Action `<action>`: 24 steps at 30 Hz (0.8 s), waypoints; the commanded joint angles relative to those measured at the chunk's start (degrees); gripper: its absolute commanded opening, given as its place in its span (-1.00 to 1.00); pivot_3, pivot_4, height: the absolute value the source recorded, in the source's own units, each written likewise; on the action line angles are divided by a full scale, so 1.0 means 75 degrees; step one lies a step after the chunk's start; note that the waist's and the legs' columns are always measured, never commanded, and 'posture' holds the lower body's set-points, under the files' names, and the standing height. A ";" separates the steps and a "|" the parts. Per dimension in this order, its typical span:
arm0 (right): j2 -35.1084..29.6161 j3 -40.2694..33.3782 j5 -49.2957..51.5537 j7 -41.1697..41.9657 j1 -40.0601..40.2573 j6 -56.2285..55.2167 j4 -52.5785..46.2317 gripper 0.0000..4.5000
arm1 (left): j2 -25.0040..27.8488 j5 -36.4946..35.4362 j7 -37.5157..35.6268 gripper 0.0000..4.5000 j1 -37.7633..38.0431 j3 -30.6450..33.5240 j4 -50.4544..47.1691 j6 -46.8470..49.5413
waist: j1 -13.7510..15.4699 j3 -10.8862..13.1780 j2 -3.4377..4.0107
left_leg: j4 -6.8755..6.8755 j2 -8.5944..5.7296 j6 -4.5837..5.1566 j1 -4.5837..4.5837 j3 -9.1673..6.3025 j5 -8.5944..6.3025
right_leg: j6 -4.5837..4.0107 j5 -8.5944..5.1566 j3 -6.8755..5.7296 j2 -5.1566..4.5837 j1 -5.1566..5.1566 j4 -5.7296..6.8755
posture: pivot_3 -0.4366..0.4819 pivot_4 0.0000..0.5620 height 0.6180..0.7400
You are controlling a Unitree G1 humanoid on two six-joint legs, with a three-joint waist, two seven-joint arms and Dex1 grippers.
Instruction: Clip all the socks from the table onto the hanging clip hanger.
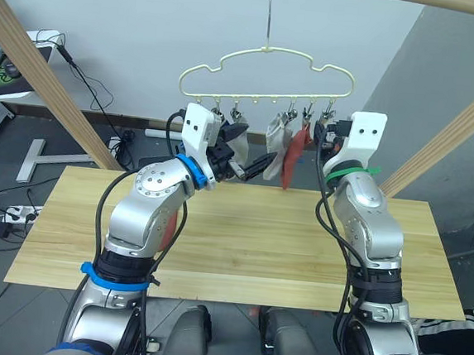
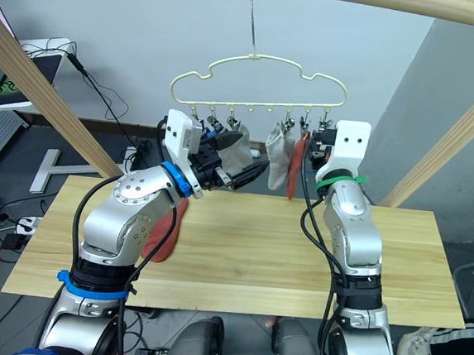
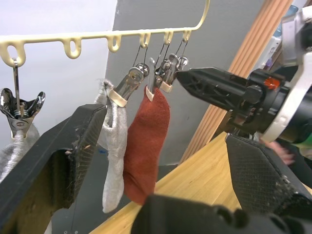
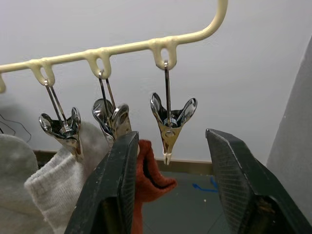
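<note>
The pale-yellow clip hanger (image 1: 267, 68) hangs from the top pole over the table (image 1: 296, 257). Clipped to it are two light grey socks (image 1: 278, 138) (image 2: 238, 147) and one rust-red sock (image 1: 294, 159). My left gripper (image 1: 253, 168) is open and raised just in front of the hanging socks, holding nothing. The right gripper (image 4: 170, 137) is open with its fingers on either side of the empty end clip (image 4: 169, 122), beside the red sock (image 4: 152, 180). Another rust-red sock (image 2: 166, 229) lies on the table, partly hidden under my left arm.
Thick wooden frame poles slant up on the left (image 1: 54, 87) and right (image 1: 457, 130), with a top pole (image 1: 451, 4) across. Cables and a power strip (image 1: 14, 210) lie on the floor at left. A person's shoe (image 2: 420, 347) shows at bottom right.
</note>
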 commanded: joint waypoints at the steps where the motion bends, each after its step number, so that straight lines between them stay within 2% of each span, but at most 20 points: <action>1: -0.0027 -0.0113 -0.0082 -0.0011 -0.0286 -0.0419 0.0048 0.01 | 0.0027 -0.0026 0.0006 1.00 -0.0185 -0.0025 -0.0325 -0.0195 | 0.0005 0.0000 0.0000 | 0.0000 0.0000 0.0000 0.0000 0.0000 0.0000 | 0.0001 0.0000 0.0000 0.0000 0.0000 0.0000 | -0.05 0.01 1.00; 6: -0.0026 -0.0166 -0.0067 -0.0016 -0.0524 -0.0647 0.0503 0.01 | 0.0036 0.0006 -0.0037 1.00 -0.0389 -0.0127 -0.0371 -0.0224 | 0.0021 0.0000 0.0000 | 0.0000 0.0000 0.0000 0.0000 0.0001 0.0000 | -0.0001 0.0001 0.0000 0.0000 0.0000 0.0000 | -0.05 0.01 1.00; 24: 0.0142 -0.0220 -0.0072 -0.0096 -0.0805 -0.0940 0.0875 0.01 | -0.0042 -0.0284 0.0022 1.00 -0.1109 -0.0026 -0.0401 -0.0063 | 0.0109 0.0000 0.0000 | -0.0001 -0.0001 0.0000 0.0001 0.0001 0.0000 | -0.0002 0.0001 -0.0002 0.0001 0.0000 0.0003 | -0.03 0.03 1.00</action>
